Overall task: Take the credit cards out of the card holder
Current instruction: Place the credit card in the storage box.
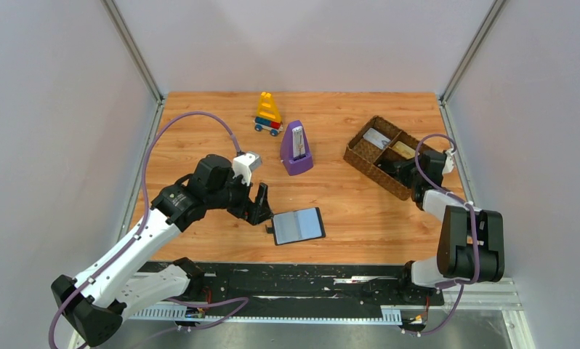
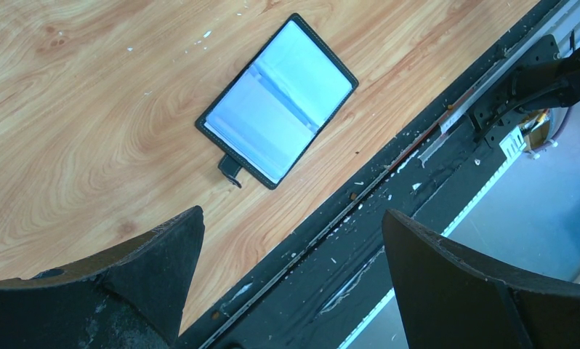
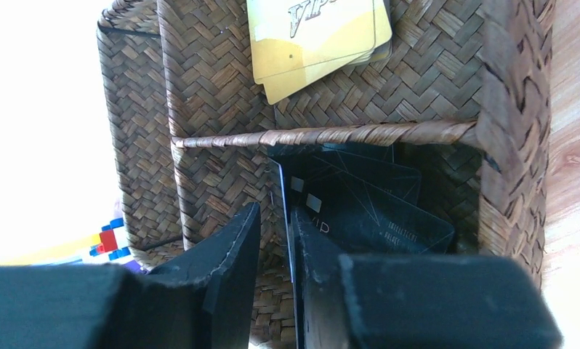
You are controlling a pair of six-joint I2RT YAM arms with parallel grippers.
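My left claw [image 2: 293, 214] is fully released and grasps nothing. The card holder [image 2: 278, 102] lies flat and unfolded on the table [image 2: 91, 109], just ahead of the fingertips and clear of them.

My right claw [image 3: 275, 211] sits inside one compartment of the woven tray [image 3: 331, 134], jaws narrowly parted. Dark credit cards [image 3: 374, 203] lie directly ahead. One of them stands on edge in the gap, against one finger and clear of the other. Yellow credit cards [image 3: 316, 43] lie beyond the divider.
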